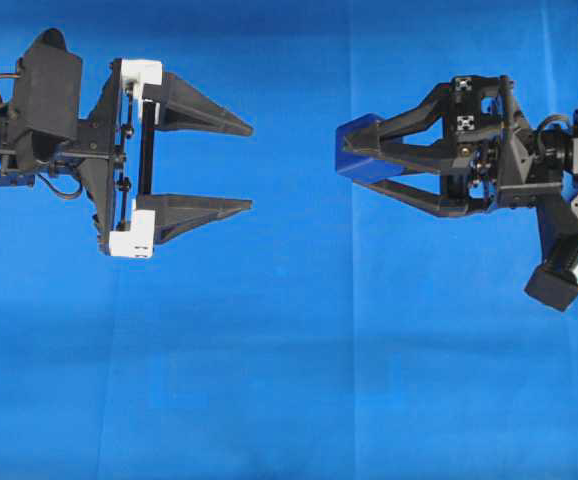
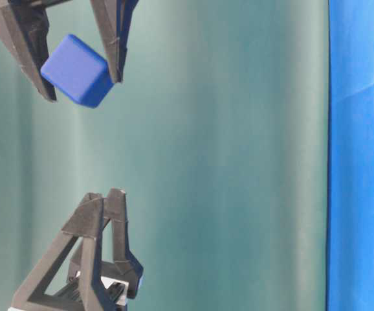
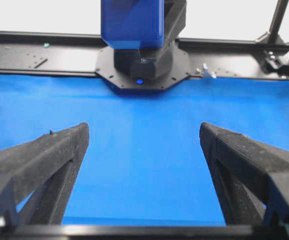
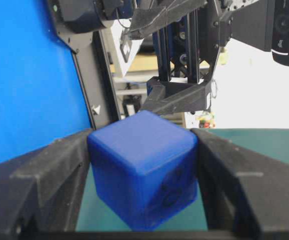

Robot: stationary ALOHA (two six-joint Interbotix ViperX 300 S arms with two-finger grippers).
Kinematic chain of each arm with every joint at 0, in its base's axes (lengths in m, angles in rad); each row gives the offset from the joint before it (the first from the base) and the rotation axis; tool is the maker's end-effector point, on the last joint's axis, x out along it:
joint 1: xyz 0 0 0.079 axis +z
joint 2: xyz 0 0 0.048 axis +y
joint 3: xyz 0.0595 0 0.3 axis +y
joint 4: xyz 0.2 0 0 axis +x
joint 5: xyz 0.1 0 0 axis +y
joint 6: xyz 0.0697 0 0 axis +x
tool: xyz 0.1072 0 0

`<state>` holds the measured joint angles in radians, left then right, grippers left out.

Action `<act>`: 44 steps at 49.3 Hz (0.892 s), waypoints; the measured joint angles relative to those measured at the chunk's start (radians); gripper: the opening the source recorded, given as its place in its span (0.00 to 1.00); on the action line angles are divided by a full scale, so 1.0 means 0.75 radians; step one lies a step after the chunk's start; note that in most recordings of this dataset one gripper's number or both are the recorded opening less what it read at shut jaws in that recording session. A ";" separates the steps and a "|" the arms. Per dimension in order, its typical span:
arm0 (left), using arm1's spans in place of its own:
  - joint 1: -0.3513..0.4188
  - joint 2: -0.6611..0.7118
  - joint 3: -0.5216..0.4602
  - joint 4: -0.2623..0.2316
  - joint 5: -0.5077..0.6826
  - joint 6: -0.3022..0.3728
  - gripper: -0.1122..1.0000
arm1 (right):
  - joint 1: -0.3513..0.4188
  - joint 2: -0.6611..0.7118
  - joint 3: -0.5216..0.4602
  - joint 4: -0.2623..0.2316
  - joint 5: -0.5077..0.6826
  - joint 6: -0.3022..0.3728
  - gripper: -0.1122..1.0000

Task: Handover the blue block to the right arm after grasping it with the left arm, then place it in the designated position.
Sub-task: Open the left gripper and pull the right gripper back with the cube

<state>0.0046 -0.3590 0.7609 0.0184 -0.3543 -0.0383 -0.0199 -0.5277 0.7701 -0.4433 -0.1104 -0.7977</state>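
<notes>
The blue block (image 1: 357, 150) is sitting between the fingertips of the right hand (image 1: 359, 158), on the right side of the overhead view, held up in the air above the blue cloth (image 1: 289, 380) that is covering the desk. The right hand is clamped on the block. In the right wrist view both fingers are pressing on its opposite faces, and the block (image 4: 143, 175) is looking a little turned between them, not square.

The left hand (image 1: 251, 166) is standing on the left side with its fingers wide apart and nothing between them. It is well apart from the block, with bare cloth between the two hands.

What could go wrong from here, in my judgement: the block is gripped only near the tips of the fingers and at a slight angle — so a quick swing or a hard stop of the right arm could be making it rotate or slip out. If it is slipping, it will be falling on the cloth away from the target. Also, a release made while the block is high or tilted could be letting it bounce or roll from the designated position — this position I cannot see marked in any view. The left hand is out of the way, so a collision is seeming unlikely.
</notes>
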 measured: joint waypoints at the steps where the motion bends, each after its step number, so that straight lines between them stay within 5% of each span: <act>1: 0.000 0.000 0.000 0.000 0.002 -0.002 0.94 | 0.000 0.000 0.000 0.004 0.002 0.000 0.59; 14: 0.000 0.000 0.000 -0.002 0.002 -0.002 0.94 | 0.002 0.000 0.000 0.012 0.006 0.004 0.59; 23: 0.000 0.000 0.000 0.000 0.000 -0.002 0.94 | 0.002 -0.006 -0.002 0.092 0.006 0.102 0.59; 30: 0.000 0.000 0.000 -0.002 0.002 -0.002 0.94 | 0.002 -0.031 -0.002 0.180 0.008 0.254 0.59; 44: 0.000 0.000 0.000 0.000 0.000 -0.002 0.94 | 0.004 -0.086 0.006 0.340 0.047 0.753 0.59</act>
<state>0.0046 -0.3590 0.7609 0.0184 -0.3543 -0.0399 -0.0169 -0.5921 0.7747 -0.1887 -0.0752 -0.2332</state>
